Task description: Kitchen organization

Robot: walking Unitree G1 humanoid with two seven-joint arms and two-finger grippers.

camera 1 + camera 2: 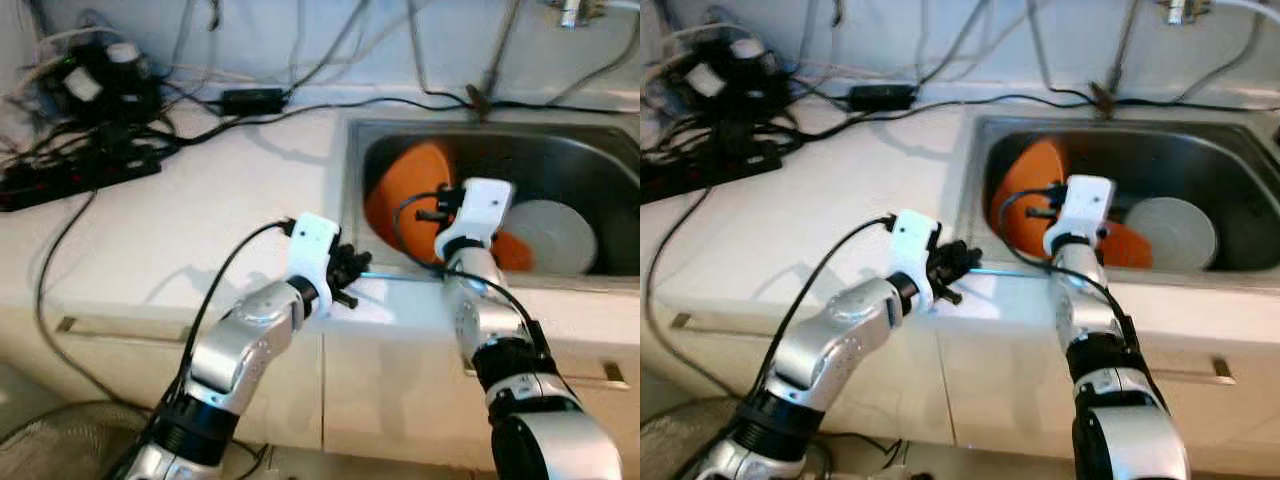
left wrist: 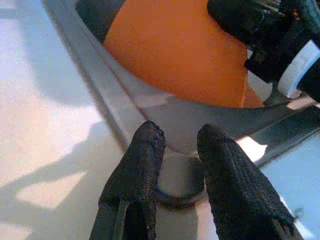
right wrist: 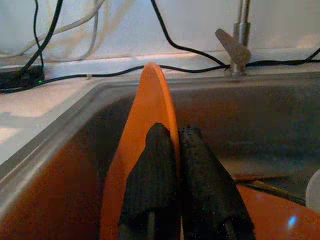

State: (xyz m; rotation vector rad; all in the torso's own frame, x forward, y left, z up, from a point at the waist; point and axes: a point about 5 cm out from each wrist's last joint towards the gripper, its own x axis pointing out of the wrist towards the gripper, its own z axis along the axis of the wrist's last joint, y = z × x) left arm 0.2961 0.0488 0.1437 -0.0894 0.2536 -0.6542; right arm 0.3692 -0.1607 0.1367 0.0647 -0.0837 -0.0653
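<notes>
My right gripper (image 3: 172, 150) is inside the sink (image 1: 600, 150), near its front wall. Its two fingers are pressed together on the rim of an orange plate (image 3: 150, 115), one finger on each face, with no gap visible beyond the plate's thickness. The plate stands on edge, upright, in the left part of the sink.

My left gripper (image 2: 177, 150) rests on the white counter (image 1: 180, 220), just beside the sink's front-left corner. Its two fingers (image 2: 145, 160) are slightly parted. Only the rounded corner of the sink's metal rim shows between the fingertips.

Item count inside the sink: two orange pieces and one white plate. The first orange piece is the upright plate in my right gripper. The second orange piece (image 1: 512, 250) lies low on the sink floor, just to the right of my right wrist; I cannot tell whether it is a plate or a bowl. The white plate (image 1: 555, 235) leans tilted up in the sink, to the right of both orange pieces.

On the counter left of the sink: black cables (image 1: 200, 130) and a black power strip (image 1: 70, 175). A tap (image 3: 240, 35) stands behind the sink.
</notes>
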